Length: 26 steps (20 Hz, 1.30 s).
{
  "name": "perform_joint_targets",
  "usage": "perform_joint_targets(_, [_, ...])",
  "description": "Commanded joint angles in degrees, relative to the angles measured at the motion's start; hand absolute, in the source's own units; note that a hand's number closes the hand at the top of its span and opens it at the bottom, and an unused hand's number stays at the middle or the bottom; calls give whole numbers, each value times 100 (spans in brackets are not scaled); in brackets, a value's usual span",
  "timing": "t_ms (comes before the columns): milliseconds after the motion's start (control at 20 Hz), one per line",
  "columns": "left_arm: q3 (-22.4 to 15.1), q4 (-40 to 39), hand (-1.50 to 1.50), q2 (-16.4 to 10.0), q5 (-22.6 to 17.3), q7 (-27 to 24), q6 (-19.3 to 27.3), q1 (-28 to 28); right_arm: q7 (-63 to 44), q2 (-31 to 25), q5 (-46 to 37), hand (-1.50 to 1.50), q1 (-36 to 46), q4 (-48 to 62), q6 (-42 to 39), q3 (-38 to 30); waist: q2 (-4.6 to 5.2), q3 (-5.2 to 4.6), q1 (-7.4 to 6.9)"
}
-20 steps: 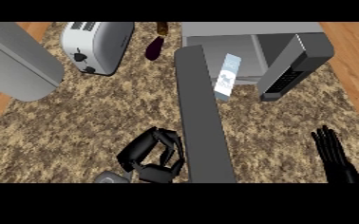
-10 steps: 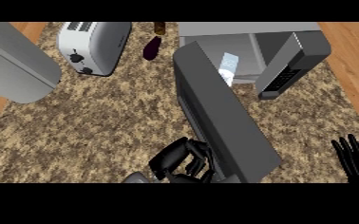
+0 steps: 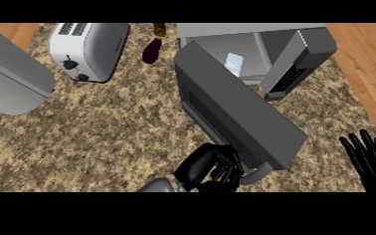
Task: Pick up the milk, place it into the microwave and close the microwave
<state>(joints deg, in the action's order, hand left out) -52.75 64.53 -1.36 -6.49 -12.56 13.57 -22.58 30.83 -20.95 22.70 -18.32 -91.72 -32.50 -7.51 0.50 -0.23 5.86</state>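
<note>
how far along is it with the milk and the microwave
Done: the milk stands inside the microwave. In hand: the left robot hand is at the free end of the microwave door, which angles well away from the opening. Left: the door is not yet shut. The right robot hand rests open at the right edge.

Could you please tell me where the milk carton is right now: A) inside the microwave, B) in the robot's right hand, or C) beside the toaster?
A: the milk carton stands inside the microwave, behind its partly open door.
</note>
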Motion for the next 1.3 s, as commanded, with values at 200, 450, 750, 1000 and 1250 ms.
perform_joint_targets(200, [-631,-77,150,128,-800,283,1083,-998,-487,-169,448,-150,68,-751,-362,362,66,-8,313])
perform_joint_targets(450, [-454,-174,150,131,-1219,45,1817,-1279,-861,-434,689,-150,-26,-1369,-326,320,72,-29,469])
perform_joint_targets(750, [-174,-587,150,134,-1744,-100,2211,-1971,-1119,-494,975,-150,73,-1543,-202,294,151,-18,603])
perform_joint_targets(1000, [9,-1014,150,135,-2107,-201,2413,-2473,-1270,-478,1116,-150,12,-1738,-107,338,189,-8,693])
perform_joint_targets(1250, [178,-1465,150,136,-2487,-342,2388,-2850,-1493,-636,1273,-150,7,-1958,-58,292,230,-6,767])
